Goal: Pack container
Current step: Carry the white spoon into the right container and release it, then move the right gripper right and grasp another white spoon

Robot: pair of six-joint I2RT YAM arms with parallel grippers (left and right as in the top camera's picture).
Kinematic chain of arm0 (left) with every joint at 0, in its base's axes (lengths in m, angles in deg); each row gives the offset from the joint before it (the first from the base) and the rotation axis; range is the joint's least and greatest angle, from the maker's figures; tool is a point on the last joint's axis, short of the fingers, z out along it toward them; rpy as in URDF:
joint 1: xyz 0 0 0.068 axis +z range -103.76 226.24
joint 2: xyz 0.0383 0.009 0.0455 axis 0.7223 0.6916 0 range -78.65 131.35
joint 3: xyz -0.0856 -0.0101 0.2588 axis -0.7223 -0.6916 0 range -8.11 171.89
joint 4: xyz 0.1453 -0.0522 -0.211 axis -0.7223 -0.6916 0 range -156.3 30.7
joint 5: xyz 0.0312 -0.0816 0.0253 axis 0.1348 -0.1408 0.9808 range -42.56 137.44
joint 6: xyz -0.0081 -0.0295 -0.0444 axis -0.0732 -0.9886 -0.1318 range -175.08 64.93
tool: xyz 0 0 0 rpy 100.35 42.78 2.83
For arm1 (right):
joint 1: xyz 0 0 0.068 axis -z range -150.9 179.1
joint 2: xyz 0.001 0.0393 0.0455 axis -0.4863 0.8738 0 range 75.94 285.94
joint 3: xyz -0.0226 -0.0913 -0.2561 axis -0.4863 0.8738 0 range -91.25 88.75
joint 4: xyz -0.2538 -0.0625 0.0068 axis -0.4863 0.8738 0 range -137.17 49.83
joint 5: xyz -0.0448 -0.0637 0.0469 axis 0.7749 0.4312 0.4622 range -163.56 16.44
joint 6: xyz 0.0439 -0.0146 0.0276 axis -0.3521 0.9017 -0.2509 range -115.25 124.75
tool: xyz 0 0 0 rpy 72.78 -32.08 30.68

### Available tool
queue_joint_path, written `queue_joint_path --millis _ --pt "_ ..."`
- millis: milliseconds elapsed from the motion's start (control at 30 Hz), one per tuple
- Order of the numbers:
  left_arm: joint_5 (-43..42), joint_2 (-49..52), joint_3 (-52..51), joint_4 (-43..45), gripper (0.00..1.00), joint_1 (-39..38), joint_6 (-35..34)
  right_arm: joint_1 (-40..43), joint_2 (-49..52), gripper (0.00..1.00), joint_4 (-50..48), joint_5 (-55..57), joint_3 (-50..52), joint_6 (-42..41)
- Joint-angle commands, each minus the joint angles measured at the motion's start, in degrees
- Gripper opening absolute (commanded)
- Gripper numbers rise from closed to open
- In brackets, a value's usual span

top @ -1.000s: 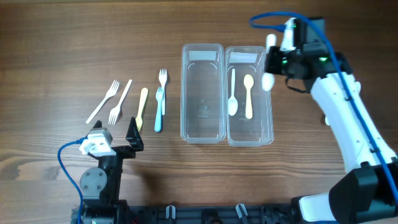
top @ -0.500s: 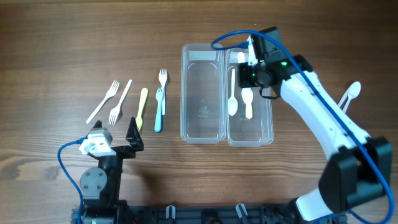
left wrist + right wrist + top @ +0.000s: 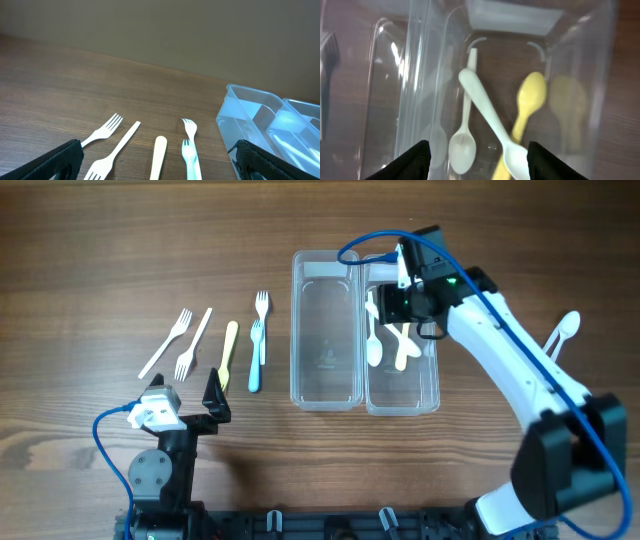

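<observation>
**Three spoons in the right container**

Two clear plastic containers stand side by side on the wooden desk (image 3: pixel 100 240), both with their long sides running away from the robot. The left container (image 3: pixel 325 380) has nothing in it. The right container (image 3: pixel 436 380) holds three spoons.

One white spoon (image 3: pixel 462 150) lies straight along the container, close to its left wall, with its round end toward the robot. A yellow spoon (image 3: pixel 532 97) lies the other way round, with its round end toward the far wall. A second white spoon (image 3: pixel 487 117) lies slanted across the bottom. Its handle points to the far left corner and its round end points to the near right. It crosses over the yellow spoon's handle.

The right pincer (image 3: pixel 479 155) hangs over this container, right above the spoons. Its two fingers are spread apart and grip nothing. The slanted spoon lies below them, between the two fingers.

The left pincer (image 3: pixel 188 400) is near the robot's base, well away from the containers. It is spread wide and grips nothing.

On the desk to the left of the containers lie two white forks (image 3: pixel 170 340), a yellow piece of cutlery (image 3: pixel 228 355), a blue fork (image 3: pixel 254 365) and one more white fork (image 3: pixel 262 305). Far to the right lie two more white spoons (image 3: pixel 567 328).
</observation>
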Motion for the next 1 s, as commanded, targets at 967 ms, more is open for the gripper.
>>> queue_joint_path --millis 967 --pt "0.31 0.00 0.42 -1.03 1.00 -0.22 -0.94 41.88 4.66 0.50 -0.17 5.46 3.50 -8.81"
